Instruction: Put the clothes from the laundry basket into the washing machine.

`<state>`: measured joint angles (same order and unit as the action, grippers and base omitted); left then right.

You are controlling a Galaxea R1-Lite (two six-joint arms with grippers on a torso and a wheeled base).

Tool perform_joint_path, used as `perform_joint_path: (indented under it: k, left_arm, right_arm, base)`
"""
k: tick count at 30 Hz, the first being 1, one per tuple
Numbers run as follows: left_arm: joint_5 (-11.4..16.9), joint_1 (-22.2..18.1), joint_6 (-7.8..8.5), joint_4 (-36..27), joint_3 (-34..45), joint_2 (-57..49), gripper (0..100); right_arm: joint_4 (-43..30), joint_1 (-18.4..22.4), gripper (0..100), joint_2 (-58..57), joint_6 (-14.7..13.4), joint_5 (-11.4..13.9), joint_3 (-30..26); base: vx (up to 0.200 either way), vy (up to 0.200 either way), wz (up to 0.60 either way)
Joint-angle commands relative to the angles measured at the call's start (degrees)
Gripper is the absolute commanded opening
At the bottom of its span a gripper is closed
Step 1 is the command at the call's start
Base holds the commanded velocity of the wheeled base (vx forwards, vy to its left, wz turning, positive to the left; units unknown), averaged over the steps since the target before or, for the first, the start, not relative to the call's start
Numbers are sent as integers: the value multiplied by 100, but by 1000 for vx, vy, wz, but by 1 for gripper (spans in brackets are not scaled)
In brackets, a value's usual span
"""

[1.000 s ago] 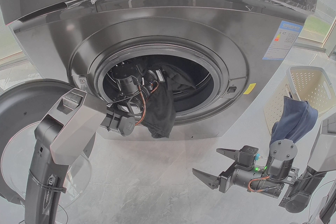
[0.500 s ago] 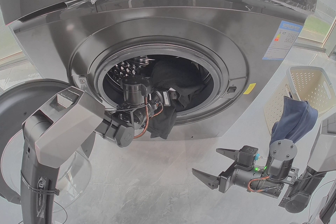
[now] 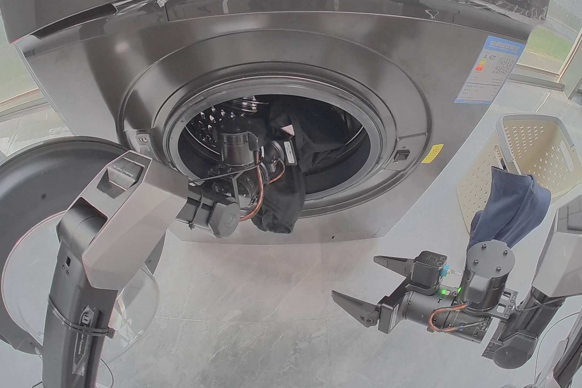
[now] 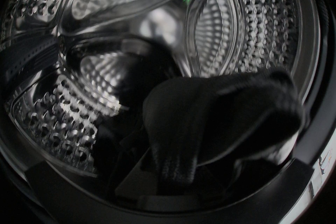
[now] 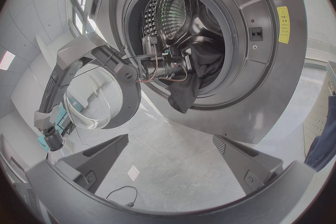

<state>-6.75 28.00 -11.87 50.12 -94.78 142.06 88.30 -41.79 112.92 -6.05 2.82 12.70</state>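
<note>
L arm is in through the washing machine porthole, left gripper just past the rim at the mouth of the drum. Black garment is bunched over that gripper, part inside the drum, one end hanging out over the near lip of the opening toward the floor. Cloth lies over the L jaws, which are nearly shut. Round door is swung wide on the left. Right gripper hangs low above the floor, near and to the right of the machine, jaws spread wide. Laundry basket sits far right beside the machine, w/ a blue garment draped over its near rim.
</note>
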Motion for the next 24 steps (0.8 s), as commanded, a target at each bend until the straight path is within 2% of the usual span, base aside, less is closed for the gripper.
perform_joint_path:
  k: [1, 3, 9, 11, 12, 16, 20, 24]
  left_arm:
    - [-247, -58, -166, 25, -1570, 744, 0]
    - [-335, -58, -228, 25, -1981, 868, 0]
    - [-414, -49, -403, 77, -1981, 832, 0]
    - [-423, -40, -403, 104, -1981, 824, 0]
    - [-423, -40, -403, 104, -1981, 824, 100]
    - [-423, -14, -421, 104, -1842, 709, 100]
    - [-318, 56, -421, 33, -603, 94, 100]
    - [-168, 118, -412, -248, 179, -354, 100]
  right_arm:
    - [3, -5, 100, 11, -2, 0, 22]
    - [3, -5, 100, 11, -2, 0, 31]
    - [3, -5, 100, 11, -2, 0, 39]
    - [3, -5, 100, 11, -2, 0, 39]
    - [3, -5, 100, 11, -2, 0, 39]
    - [3, 4, 100, 11, -2, 0, 31]
    - [3, 4, 100, 11, -2, 0, 31]
    - [3, -5, 100, 19, -2, 0, 31]
  base:
    - [0, 0, 0]
    - [0, 0, 0]
    - [0, 0, 0]
    - [0, 0, 0]
    - [0, 0, 0]
    - [0, 0, 0]
    - [0, 0, 0]
    - [0, 0, 0]
